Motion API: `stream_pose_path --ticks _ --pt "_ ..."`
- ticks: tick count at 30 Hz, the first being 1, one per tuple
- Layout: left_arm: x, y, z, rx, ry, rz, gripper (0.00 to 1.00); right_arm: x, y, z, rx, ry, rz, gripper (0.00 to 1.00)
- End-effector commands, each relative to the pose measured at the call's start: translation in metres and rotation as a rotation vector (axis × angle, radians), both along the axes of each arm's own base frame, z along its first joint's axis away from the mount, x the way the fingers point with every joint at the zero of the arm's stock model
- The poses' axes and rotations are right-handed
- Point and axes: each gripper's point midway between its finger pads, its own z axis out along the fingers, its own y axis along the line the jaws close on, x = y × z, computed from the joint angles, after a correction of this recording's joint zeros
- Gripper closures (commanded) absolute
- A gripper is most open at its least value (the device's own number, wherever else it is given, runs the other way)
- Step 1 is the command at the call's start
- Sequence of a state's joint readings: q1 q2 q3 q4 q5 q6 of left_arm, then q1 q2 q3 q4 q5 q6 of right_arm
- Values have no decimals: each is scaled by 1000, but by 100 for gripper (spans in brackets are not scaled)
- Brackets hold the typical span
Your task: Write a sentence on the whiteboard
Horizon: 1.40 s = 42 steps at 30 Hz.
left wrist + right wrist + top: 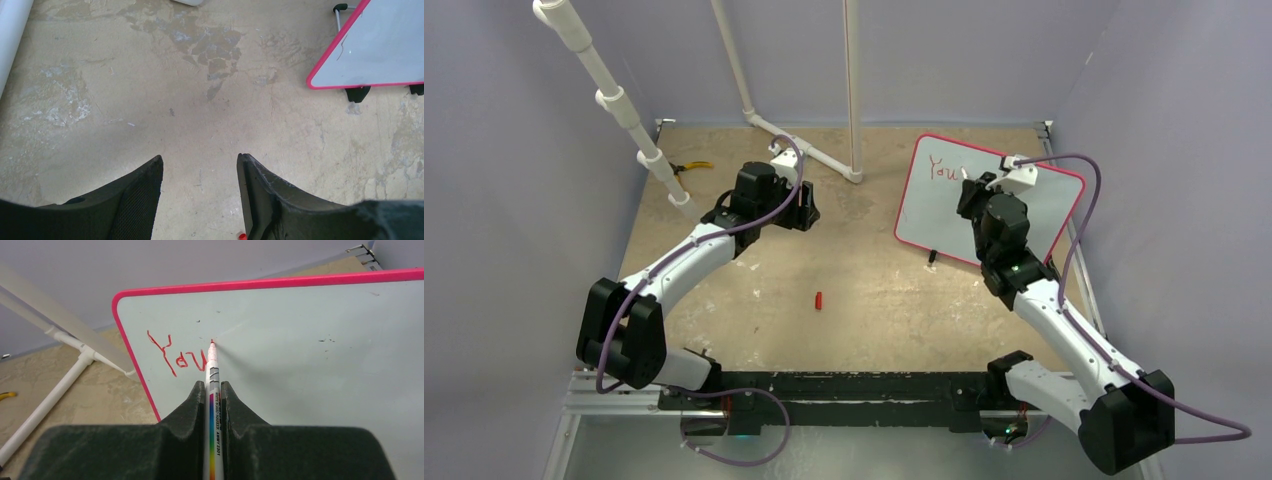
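Observation:
The whiteboard (944,205) with a red-pink frame stands tilted at the back right; it also shows in the right wrist view (310,345) and its corner in the left wrist view (380,45). The sentence (177,355) reads "You" in red (945,168). My right gripper (213,385) is shut on a white marker (213,390) with a rainbow stripe; its red tip touches the board just right of the "u". The right gripper (972,190) is in front of the board. My left gripper (200,160) is open and empty above bare table (802,205).
A red marker cap (818,299) lies mid-table, its edge showing in the left wrist view (242,236). White pipe frames (624,110) stand at back left and centre (852,90). Yellow-handled pliers (692,167) lie at back left. Grey walls surround the table.

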<state>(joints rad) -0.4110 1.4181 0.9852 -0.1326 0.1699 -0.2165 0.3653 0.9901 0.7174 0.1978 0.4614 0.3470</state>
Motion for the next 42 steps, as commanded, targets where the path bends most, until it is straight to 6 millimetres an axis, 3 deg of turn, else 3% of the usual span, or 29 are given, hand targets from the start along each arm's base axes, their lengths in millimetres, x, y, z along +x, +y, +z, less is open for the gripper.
stream_pose_path --ticks 1,10,25,42 --pt "2 0 15 -5 -47 -4 45 -2 -3 4 16 -18 -13 100" --pt "1 -1 16 -10 -46 -7 45 -13 -3 30 30 -87 12 100" --pt "1 -1 14 -9 -44 -8 45 0 -7 22 11 -55 -37 100" --pt "1 -2 14 -11 -42 -12 44 -4 -15 4 0 -5 -81 100"
